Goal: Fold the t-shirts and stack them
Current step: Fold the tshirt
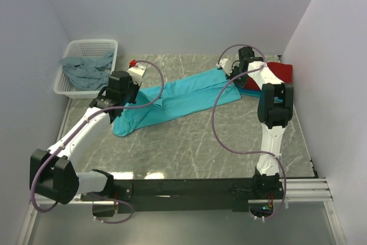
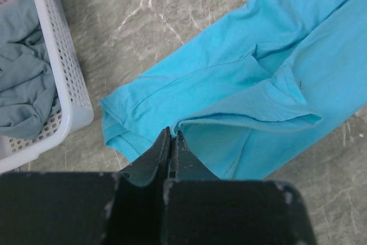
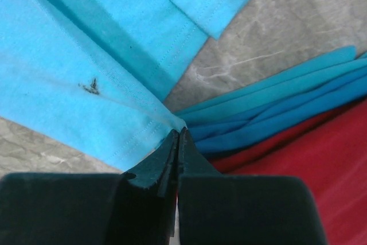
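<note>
I see both pairs of jaws pressed tight: my left gripper (image 2: 172,135) pinches a folded edge of the turquoise shirt (image 1: 183,98), and my right gripper (image 3: 178,133) pinches its hem corner. The shirt lies stretched aslant across the table (image 1: 195,142) between them. A blue shirt (image 3: 275,107) and a red shirt (image 1: 282,72) lie together just beside the right gripper, and a grey shirt (image 1: 86,70) sits crumpled in the basket (image 1: 86,44).

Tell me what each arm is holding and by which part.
Both hold the turquoise t-shirt: the left fingers pinch a hemmed edge at its end near the basket, and the right fingers pinch a stitched hem corner.
</note>
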### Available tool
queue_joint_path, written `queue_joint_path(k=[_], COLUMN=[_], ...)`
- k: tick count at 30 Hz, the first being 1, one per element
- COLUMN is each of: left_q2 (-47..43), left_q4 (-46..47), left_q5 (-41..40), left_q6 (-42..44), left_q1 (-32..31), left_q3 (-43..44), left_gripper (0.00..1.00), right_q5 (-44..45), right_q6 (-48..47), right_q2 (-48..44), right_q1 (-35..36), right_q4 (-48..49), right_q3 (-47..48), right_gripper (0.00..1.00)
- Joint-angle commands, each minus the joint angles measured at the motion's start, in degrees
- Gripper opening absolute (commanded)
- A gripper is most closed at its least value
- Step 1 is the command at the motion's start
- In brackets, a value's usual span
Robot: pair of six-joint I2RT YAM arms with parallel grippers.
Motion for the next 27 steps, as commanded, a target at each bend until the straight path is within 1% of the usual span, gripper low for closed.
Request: queue_joint_path(k=[1, 16, 18, 19, 20, 22, 24, 27], left_q2=[1.33, 0.63, 0.63, 0.72, 0.81, 0.90, 0.90, 0.98], left_q4=[1.36, 0.83, 0.92, 0.92, 0.92, 0.92, 0.92, 0.83], left_q5=[0.28, 0.63, 0.54, 0.54, 0.63, 0.63, 0.63, 0.63], left_q6=[0.99, 0.63, 0.63, 0.63, 0.63, 0.55, 0.55, 0.55], left_q1=[0.50, 0.85, 0.85, 0.94, 1.03, 1.03, 1.20, 1.29], left_q3=[3.03, 2.86, 2.77, 2.86, 2.86, 2.86, 2.86, 3.12], left_gripper=[0.00, 0.00, 0.00, 0.00, 0.00, 0.00, 0.00, 0.00], right_q5=[1.16, 1.42, 1.68, 1.77, 1.95, 2.30, 2.13, 1.78], right_q6=[1.28, 2.69, 3.21, 3.82, 4.35, 6.98, 8.74, 12.00], right_q2=[0.96, 1.40, 1.49, 1.23, 0.96, -0.09, -0.97, -2.55], right_q1=[0.43, 0.60, 0.78, 0.86, 1.13, 1.30, 1.30, 1.48], right_q4=[-0.12, 1.11, 1.98, 2.51, 3.21, 6.20, 8.83, 10.16], right_q3=[3.13, 3.92, 3.83, 3.74, 3.48, 2.43, 1.64, 1.98], right_gripper=[0.00, 0.01, 0.09, 0.22, 0.28, 0.35, 0.37, 0.38])
